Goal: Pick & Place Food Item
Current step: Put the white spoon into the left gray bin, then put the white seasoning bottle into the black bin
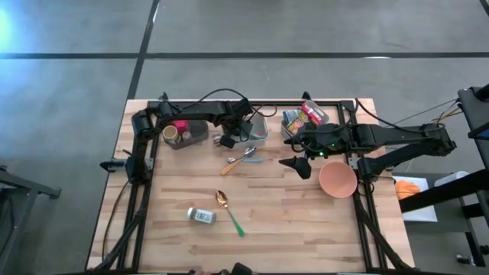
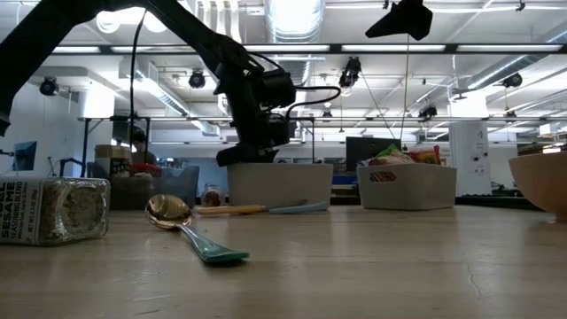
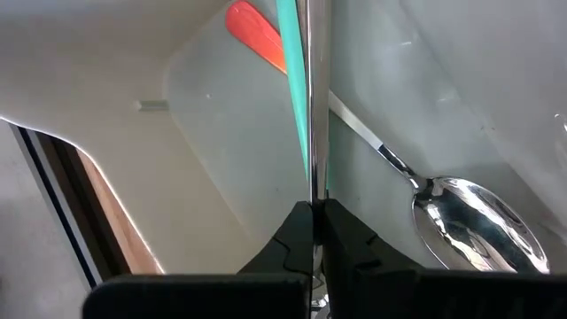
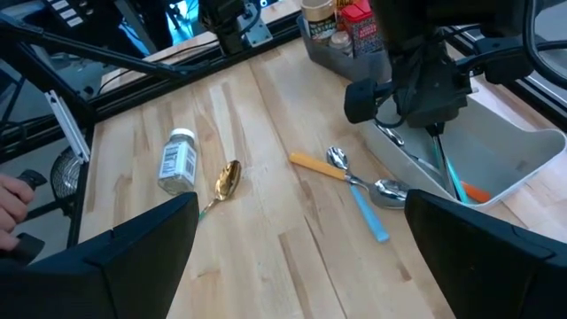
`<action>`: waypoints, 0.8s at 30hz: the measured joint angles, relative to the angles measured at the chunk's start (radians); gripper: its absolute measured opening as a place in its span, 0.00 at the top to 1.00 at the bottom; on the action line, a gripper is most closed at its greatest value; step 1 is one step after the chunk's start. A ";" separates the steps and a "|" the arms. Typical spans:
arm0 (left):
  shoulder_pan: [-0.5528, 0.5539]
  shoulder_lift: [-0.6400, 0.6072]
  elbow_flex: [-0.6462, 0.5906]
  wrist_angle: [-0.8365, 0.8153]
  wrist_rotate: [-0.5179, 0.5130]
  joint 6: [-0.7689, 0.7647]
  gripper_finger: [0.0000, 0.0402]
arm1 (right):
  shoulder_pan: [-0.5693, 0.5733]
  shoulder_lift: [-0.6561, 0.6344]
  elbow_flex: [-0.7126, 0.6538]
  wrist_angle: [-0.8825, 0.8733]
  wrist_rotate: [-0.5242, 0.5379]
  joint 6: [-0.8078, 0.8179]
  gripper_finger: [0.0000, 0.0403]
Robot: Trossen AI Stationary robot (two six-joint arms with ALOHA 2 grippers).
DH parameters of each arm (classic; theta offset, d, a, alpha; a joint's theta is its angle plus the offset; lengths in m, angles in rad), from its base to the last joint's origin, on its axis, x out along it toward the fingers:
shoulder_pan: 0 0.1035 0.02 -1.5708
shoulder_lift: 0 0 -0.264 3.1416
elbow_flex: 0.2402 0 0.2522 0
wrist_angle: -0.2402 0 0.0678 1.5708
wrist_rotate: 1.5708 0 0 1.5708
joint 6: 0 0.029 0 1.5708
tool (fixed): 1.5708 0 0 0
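Two end effectors: the left one works inside the utensil bin, the right one waits above the tabletop.
Left end effector (image 3: 312, 232): clenched on a thin upright utensil handle (image 3: 313, 97), silver with a teal strip beside it; the pinch is at the fingertips, so the handle hangs straight between them.
Landmark: white utensil bin (image 1: 258, 128), at the tabletop's far middle.
Inside the bin: a silver spoon (image 3: 469, 221) lies on its floor just beside the gripped handle; an orange piece (image 3: 255, 34) lies farther in.
Left arm pose: reaches across from the left, wrist bent steeply down into the bin.
Right end effector (image 1: 298, 166): fingers spread wide, grasping nothing, hovering right of the bin, near the pink bowl (image 1: 337, 180).
Right arm pose: stretched in high from the right edge.
Task's thing: food packets sit in the second bin (image 1: 304, 118), right of the utensil bin, untouched.
Judgement: the grip looks set for letting the utensil go.
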 joint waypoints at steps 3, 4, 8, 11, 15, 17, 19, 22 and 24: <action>0.000 0.000 0.000 -0.001 -0.015 -0.012 0.94 | 0.000 0.000 0.000 0.000 0.000 0.000 0.01; 0.000 0.000 0.000 -0.001 -0.016 -0.012 0.91 | 0.000 0.000 0.000 0.000 -0.001 0.000 0.01; 0.000 0.000 0.000 -0.001 -0.018 -0.012 0.78 | 0.000 0.000 0.000 -0.001 -0.001 0.000 0.01; -0.001 0.000 0.000 0.000 -0.018 -0.012 0.69 | 0.000 0.000 0.000 -0.002 -0.004 0.000 0.01; -0.001 0.000 0.000 0.000 -0.019 -0.012 0.59 | 0.000 0.000 0.000 -0.002 -0.023 -0.001 0.01; -0.001 0.000 0.000 0.000 -0.019 -0.016 0.55 | 0.002 0.000 0.000 -0.002 -0.026 -0.001 0.01; -0.001 0.000 0.000 0.000 -0.022 -0.025 0.52 | 0.002 0.000 0.000 -0.002 -0.027 -0.001 0.01; -0.001 0.000 0.000 0.001 -0.022 -0.057 0.47 | 0.002 0.000 0.000 -0.002 -0.026 0.000 0.01; -0.001 0.000 0.000 0.002 -0.023 -0.068 0.44 | 0.002 0.000 0.000 -0.002 -0.026 0.000 0.01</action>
